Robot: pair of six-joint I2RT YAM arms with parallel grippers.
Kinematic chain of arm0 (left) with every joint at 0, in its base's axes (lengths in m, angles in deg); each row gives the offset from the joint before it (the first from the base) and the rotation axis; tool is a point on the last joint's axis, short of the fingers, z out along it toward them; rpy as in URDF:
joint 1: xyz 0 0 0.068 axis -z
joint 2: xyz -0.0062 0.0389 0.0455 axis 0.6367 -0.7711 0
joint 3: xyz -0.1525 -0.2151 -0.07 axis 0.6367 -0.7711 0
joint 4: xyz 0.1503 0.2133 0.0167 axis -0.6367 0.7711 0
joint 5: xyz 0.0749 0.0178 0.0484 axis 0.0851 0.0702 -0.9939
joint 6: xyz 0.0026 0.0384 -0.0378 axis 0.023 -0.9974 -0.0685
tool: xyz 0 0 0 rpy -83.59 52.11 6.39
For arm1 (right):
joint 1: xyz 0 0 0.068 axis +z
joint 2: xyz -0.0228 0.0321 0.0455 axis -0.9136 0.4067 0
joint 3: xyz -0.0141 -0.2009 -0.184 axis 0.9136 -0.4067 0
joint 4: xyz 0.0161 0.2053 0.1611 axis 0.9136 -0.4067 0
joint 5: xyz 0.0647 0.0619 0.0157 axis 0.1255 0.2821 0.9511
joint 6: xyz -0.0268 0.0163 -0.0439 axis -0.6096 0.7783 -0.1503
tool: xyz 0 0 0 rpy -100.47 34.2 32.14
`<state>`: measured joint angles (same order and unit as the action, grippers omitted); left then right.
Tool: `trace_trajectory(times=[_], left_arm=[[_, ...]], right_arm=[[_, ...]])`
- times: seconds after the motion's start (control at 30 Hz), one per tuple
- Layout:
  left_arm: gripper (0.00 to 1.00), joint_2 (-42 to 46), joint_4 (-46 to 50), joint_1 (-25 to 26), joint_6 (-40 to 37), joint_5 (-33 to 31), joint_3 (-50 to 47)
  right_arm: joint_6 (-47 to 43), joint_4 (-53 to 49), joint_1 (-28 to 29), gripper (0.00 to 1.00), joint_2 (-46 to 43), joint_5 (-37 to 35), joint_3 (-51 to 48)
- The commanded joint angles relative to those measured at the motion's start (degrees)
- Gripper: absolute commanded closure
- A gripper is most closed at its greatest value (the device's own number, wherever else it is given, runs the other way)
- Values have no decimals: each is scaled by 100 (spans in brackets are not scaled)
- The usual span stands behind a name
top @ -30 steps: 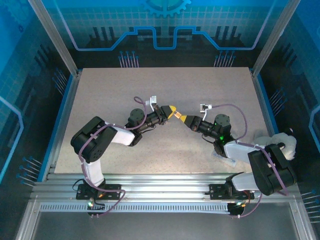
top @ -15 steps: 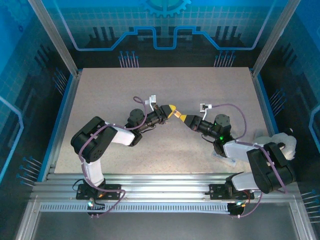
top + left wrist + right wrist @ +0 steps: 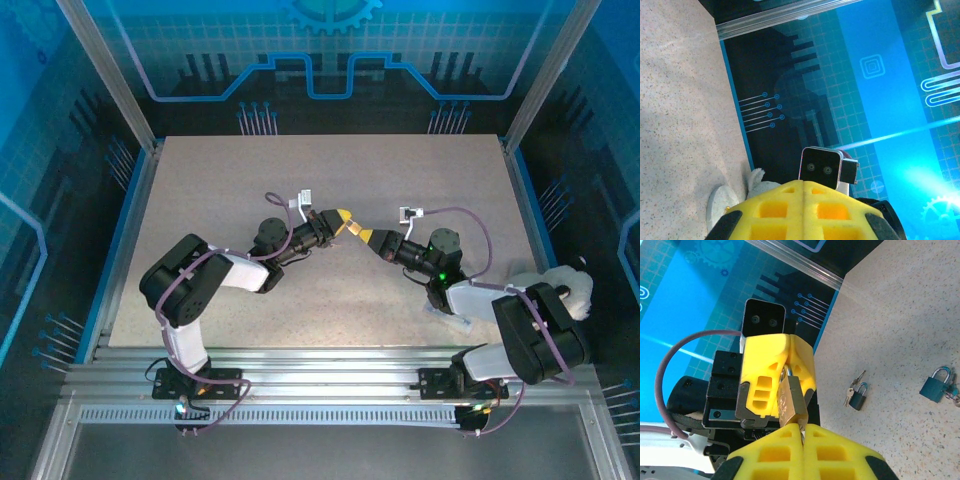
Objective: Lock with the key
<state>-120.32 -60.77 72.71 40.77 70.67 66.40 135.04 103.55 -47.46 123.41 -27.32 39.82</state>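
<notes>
Two arms meet tip to tip over the table.
Left gripper clamps brass padlock; right gripper pinched closed at its base, key unclear. Two teal padlocks lie on the tabletop.

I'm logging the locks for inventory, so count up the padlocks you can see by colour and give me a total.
Brass-coloured metal padlock, held up off the table: 1
Teal metal padlocks lying on the speckled table: 2, one and another
Total: 3 padlocks
</notes>
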Motion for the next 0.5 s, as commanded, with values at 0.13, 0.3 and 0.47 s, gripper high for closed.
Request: trace_trajectory(times=[0.13,0.3,0.47], left_arm=[[100,245,-325,-11,-131,-191,-126],[100,297,-325,-74,-118,-188,-168],[100,349,-325,-129,-118,-202,-203]], right_arm=[[39,330,-41,100,76,216,50],[39,304,-52,100,68,219,52],[34,285,-53,100,78,234,65]])
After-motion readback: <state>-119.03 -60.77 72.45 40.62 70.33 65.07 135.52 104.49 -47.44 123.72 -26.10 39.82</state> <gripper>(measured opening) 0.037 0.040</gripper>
